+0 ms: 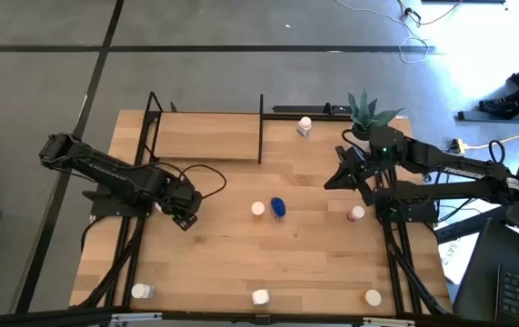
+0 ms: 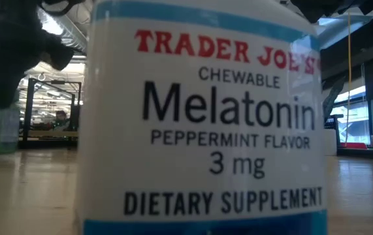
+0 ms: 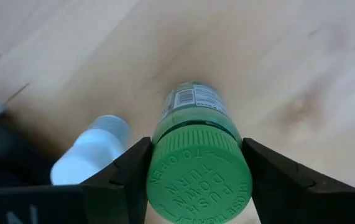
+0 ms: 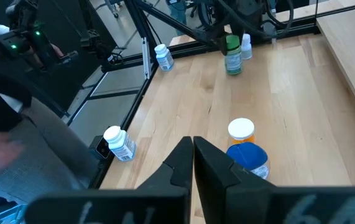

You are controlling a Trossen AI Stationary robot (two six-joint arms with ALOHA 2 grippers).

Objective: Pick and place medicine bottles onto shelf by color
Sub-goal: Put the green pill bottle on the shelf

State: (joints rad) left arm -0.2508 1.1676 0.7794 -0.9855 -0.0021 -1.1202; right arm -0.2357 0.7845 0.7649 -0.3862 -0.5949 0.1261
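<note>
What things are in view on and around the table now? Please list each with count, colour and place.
shelf: one, light wood with black posts, far side of the table.
plant: one, green, far right corner.
green bottle: one, green, in the left gripper.
blue bottle: one, blue, table middle.
white-capped bottles: seven, white, orange and red; by the plant, beside the blue bottle, near the right gripper, three along the near edge, one beside the green bottle.
left gripper: dark, fingers shut on the green bottle.
right gripper: dark, fingers shut, empty, right side.
</note>
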